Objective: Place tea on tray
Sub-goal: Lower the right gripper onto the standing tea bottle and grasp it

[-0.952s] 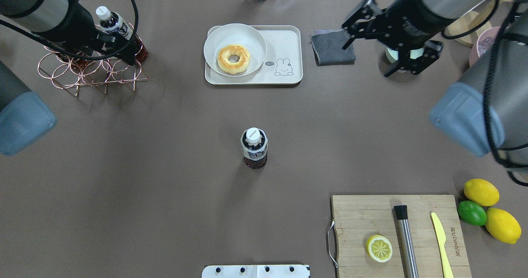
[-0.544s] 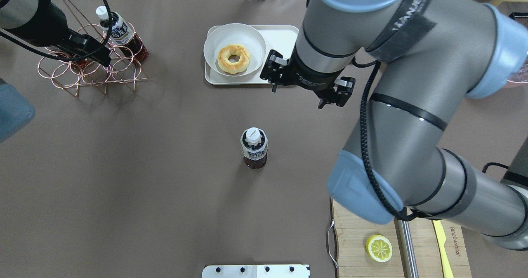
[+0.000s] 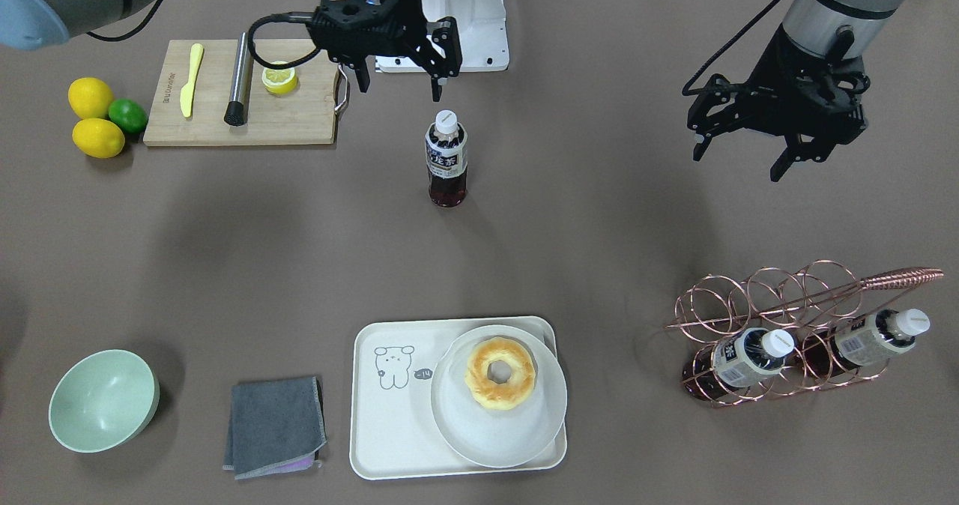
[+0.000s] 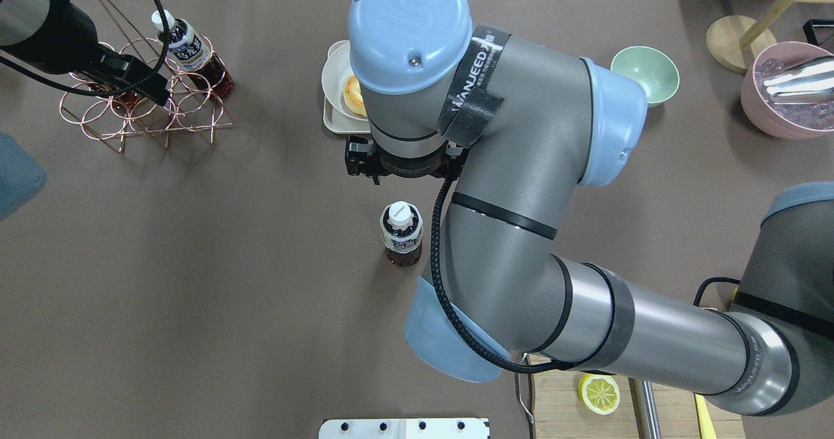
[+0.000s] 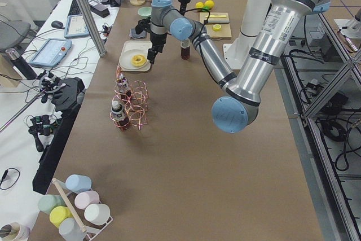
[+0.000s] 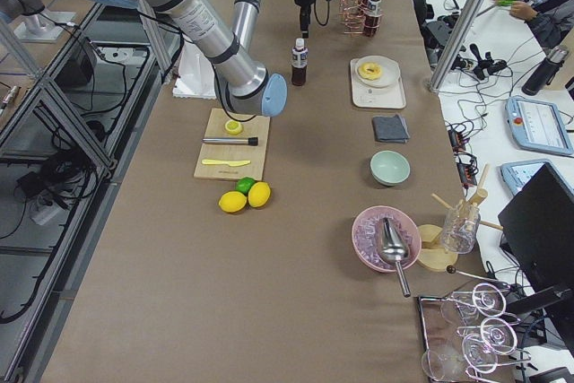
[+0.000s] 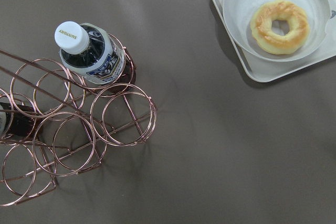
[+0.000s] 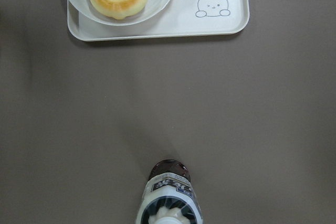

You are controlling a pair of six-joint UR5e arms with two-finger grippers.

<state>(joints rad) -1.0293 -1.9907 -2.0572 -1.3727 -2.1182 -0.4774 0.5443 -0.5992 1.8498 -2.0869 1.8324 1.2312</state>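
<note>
Tea (image 3: 446, 160) is not on the tray yet. The one loose bottle stands upright on the bare table (image 3: 225, 250), near its middle. At the bottle's 4 o'clock in the front-facing view, a copper wire rack (image 3: 783, 318) holds two more bottles (image 3: 745, 359) lying down. The tray (image 3: 393, 422) sits well apart at the loose bottle's 6 o'clock. About half of it is taken by a round plate (image 3: 479, 437) carrying a doughnut (image 3: 500, 374). The bare half with the drawing, at the plate's 9 o'clock, looks like the room left for the bottle.

The right gripper (image 3: 398, 89) hangs at about 11 o'clock of the white cap, fingers spread apart and empty. It seems to sit above the cap rather than around it, though its height is hard to judge. The left gripper (image 3: 738, 162) hovers at the bottle's 3 o'clock, well apart, with its fingers likewise apart and holding nothing. By this showing nothing is done: grasp, carry and set-down all remain.
</note>
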